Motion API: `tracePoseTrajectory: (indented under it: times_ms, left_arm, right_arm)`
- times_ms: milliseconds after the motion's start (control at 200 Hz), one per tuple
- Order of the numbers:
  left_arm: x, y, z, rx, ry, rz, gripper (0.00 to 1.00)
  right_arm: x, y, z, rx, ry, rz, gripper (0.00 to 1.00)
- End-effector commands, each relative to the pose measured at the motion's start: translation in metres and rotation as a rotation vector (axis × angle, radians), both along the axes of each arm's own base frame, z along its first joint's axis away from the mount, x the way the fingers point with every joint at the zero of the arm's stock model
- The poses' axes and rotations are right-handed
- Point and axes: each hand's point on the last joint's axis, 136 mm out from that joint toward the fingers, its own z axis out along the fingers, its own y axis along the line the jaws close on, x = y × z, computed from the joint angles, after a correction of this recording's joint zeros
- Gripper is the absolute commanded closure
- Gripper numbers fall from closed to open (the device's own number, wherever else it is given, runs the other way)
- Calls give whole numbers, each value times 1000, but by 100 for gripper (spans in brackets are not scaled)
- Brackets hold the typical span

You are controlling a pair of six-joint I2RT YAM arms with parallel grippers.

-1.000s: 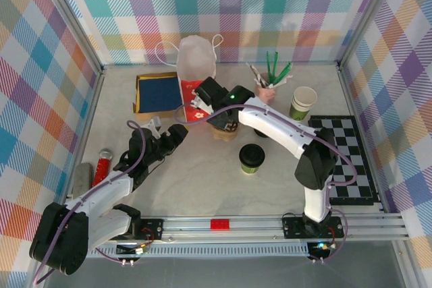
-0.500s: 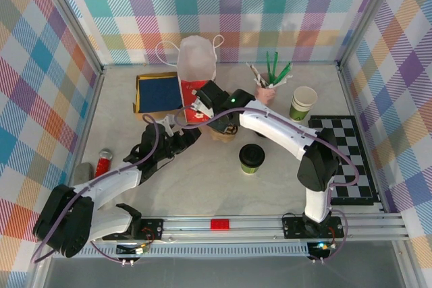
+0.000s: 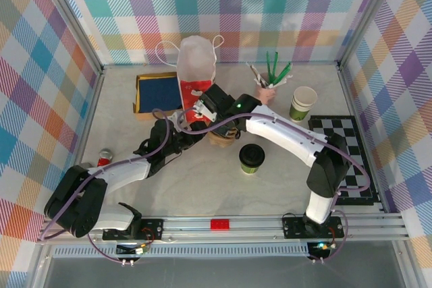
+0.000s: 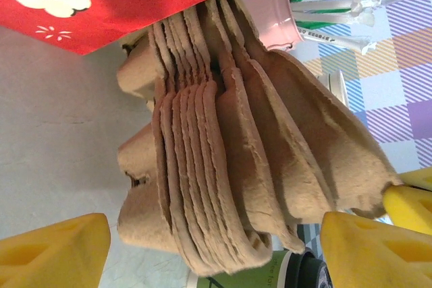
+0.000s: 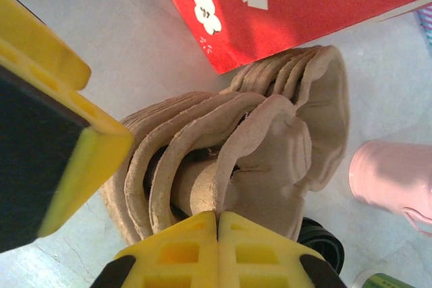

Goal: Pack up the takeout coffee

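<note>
1. Left gripper (image 4: 214, 251) has swung forward, jaws wide, flanking the pulp cup-carrier stack (image 4: 223, 146) beside the red bag (image 3: 189, 89).
2. Right gripper (image 5: 217, 247) sits closed over that stack.
3. Takeout coffee (image 3: 252, 158) stands nearby on the table (image 3: 202, 187), ungripped; packing seems not yet begun.

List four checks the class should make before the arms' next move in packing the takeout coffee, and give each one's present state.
1. Is the takeout coffee upright with its black lid on: ok.
2. Is the left gripper open, with the carrier stack between its jaws: ok.
3. The right gripper is shut at the stack; is it pinching a carrier: cannot tell.
4. Is the mouth of the red bag open wide enough for loading: cannot tell.
</note>
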Motion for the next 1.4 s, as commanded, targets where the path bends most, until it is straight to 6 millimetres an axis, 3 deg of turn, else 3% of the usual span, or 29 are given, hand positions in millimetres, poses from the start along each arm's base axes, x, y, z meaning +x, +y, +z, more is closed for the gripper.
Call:
tracePoseTrajectory:
  times_ms: [0,580,1396]
  left_arm:
    - [8,-10,19,-35,-60,-8,19]
    - [2,-9,37,-68,-89,-4,18]
    - [9,-20,28,-82,-79,-14,19]
  right_arm:
    - [-4,7,20,80,-27,4,100]
    - [-6,8,17,89,-18,1,100]
    - [-6,12,40,142,-59,0,100]
